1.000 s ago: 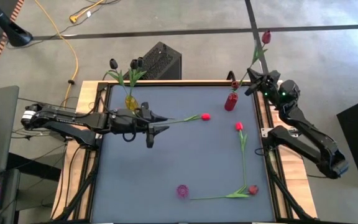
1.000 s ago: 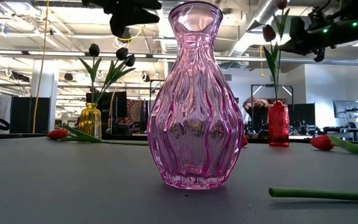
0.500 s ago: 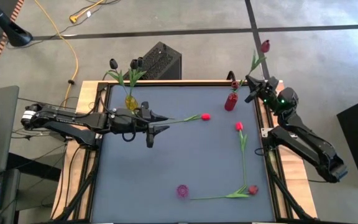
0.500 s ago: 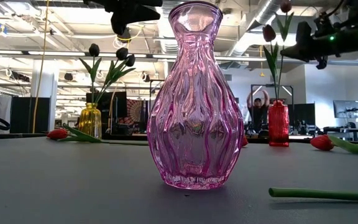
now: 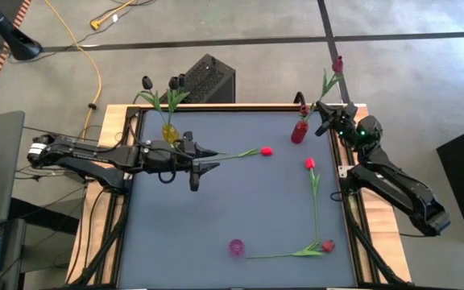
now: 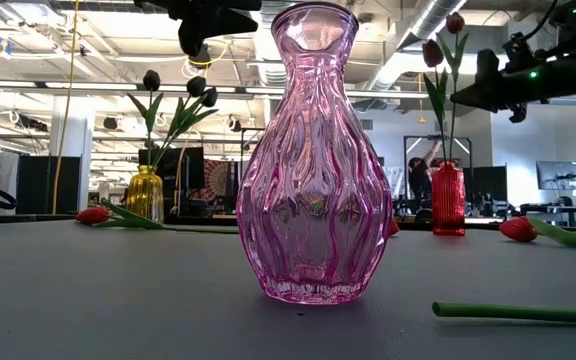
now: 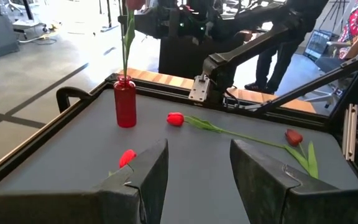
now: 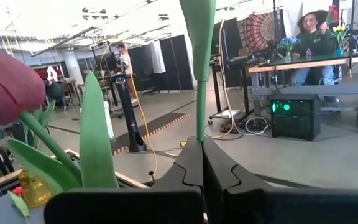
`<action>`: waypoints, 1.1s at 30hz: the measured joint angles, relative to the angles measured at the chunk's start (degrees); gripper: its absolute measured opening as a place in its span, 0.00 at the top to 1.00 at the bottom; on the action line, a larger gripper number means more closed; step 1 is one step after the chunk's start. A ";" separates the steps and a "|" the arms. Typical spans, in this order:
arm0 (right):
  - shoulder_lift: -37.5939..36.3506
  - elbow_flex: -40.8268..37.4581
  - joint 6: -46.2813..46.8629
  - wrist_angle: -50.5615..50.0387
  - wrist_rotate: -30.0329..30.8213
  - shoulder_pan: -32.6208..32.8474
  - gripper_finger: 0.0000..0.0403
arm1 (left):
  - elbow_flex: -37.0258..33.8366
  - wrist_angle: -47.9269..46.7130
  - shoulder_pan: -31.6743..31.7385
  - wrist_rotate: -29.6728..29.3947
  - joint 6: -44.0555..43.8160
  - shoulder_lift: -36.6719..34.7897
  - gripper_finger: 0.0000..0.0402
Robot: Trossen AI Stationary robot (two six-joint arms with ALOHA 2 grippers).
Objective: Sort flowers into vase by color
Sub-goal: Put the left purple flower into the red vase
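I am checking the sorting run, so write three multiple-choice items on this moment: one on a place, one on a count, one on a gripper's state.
1. Where does the pink vase stand?
A. near the table's front edge
B. beside the yellow vase
C. off the table

2. How many near-black tulips are in the yellow vase?
A. one
B. three
C. five

3. What is the right gripper doing?
A. hanging open
B. shut on a dark red tulip
C. shut on the red vase

Key: 1 A, the high view shows it alone by the front edge. 2 B, the low view shows three dark heads. 3 B, the right wrist view shows the fingers closed on the stem, beside the red vase.
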 joint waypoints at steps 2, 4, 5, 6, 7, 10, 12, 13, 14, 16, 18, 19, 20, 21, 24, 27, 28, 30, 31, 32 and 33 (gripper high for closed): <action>-0.02 0.00 0.00 0.15 -0.01 0.00 0.96 | 0.00 -0.02 0.00 -0.02 0.05 0.00 0.60; -0.02 0.00 0.04 -0.11 -0.03 0.02 0.96 | 0.00 -0.02 0.00 -0.02 0.07 0.00 0.60; -0.02 0.00 0.03 -0.34 -0.04 0.04 0.96 | 0.00 -0.01 0.00 -0.02 0.09 0.00 0.60; -0.02 0.00 0.04 -0.55 -0.04 0.04 0.96 | 0.00 -0.02 0.00 -0.01 0.09 0.00 0.60; -0.02 0.00 0.04 -0.79 -0.04 0.04 0.95 | 0.00 -0.02 0.00 -0.01 0.09 0.00 0.60; -0.02 0.01 0.07 -2.37 -0.06 0.04 0.91 | 0.00 -0.02 0.00 0.07 0.09 0.00 0.60; -0.02 0.02 0.08 -3.65 -0.08 0.02 0.88 | 0.00 -0.02 0.00 0.43 0.11 0.00 0.60; 0.00 0.02 0.04 -4.16 -0.08 0.02 0.87 | 0.00 -0.02 0.02 0.50 0.11 0.00 0.60; -0.02 0.00 -0.02 -4.73 -0.08 0.02 0.86 | 0.00 -0.02 0.00 0.52 0.11 0.00 0.60; 0.00 0.02 -0.28 -5.37 -0.10 0.04 0.84 | 0.00 -0.02 0.00 0.52 0.11 0.00 0.60; -0.02 0.02 -0.42 -5.65 -0.11 0.04 0.83 | 0.00 -0.02 0.02 0.52 0.13 0.00 0.60; -0.02 0.02 -0.44 -5.71 -0.12 0.04 0.83 | 0.00 -0.02 0.00 0.54 0.13 0.00 0.60; 0.00 0.02 -0.44 -5.77 -0.12 0.04 0.82 | 0.00 -0.02 0.00 0.53 0.13 0.00 0.60; 0.00 0.02 -0.44 -5.76 -0.15 0.04 0.82 | 0.00 -0.02 0.01 0.55 0.12 0.00 0.60; -0.02 0.02 -0.45 -5.84 -0.15 0.03 0.79 | 0.00 -0.02 0.02 0.55 0.11 0.00 0.60; -0.02 0.02 -0.44 -6.56 -0.19 0.04 0.75 | 0.00 -0.02 0.02 0.55 0.10 0.00 0.60; -0.02 0.08 -0.45 -7.11 -0.29 0.04 0.74 | 0.00 -0.02 0.02 0.57 0.12 0.00 0.60; -0.02 0.09 -0.47 -8.31 -0.78 0.04 0.71 | 0.00 -0.02 0.01 0.57 0.13 0.00 0.60; -0.02 0.09 -0.50 -8.95 -1.42 0.04 0.69 | 0.00 -0.02 0.02 0.57 0.13 0.00 0.60; -0.02 0.09 -0.49 -9.45 -1.86 0.04 0.67 | 0.00 -0.02 0.02 0.57 0.13 0.00 0.60; -0.02 0.09 -0.50 -9.93 -2.59 0.04 0.65 | 0.02 -0.02 0.02 0.59 0.13 0.00 0.60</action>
